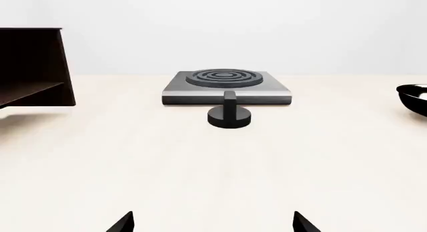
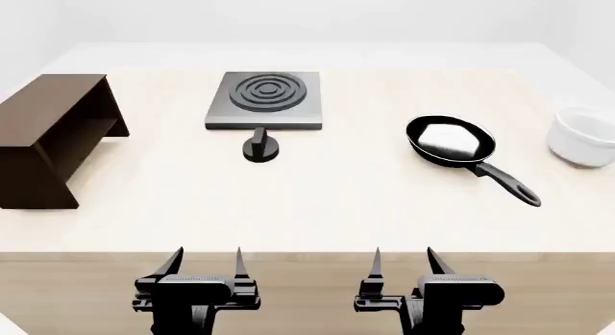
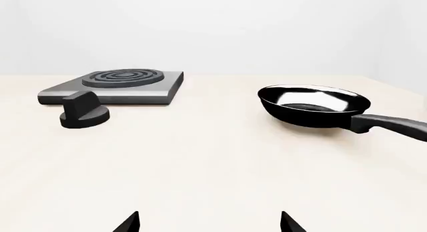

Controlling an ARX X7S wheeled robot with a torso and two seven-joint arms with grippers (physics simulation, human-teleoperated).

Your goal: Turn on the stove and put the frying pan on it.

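Observation:
The dark-grey stove (image 2: 264, 99) with a ring burner lies at the table's back middle, its round black knob (image 2: 261, 147) just in front of it. Both also show in the left wrist view, stove (image 1: 227, 87) and knob (image 1: 229, 114), and in the right wrist view, stove (image 3: 113, 87) and knob (image 3: 83, 112). The black frying pan (image 2: 450, 141) rests on the table to the right, handle pointing front right; it also shows in the right wrist view (image 3: 313, 106). My left gripper (image 2: 204, 261) and right gripper (image 2: 404, 261) are open and empty at the table's front edge.
A brown wooden shelf (image 2: 48, 137) stands at the left of the table. A white bowl (image 2: 583, 137) sits at the far right edge. The pale table top (image 2: 336, 205) lies between the grippers and the objects.

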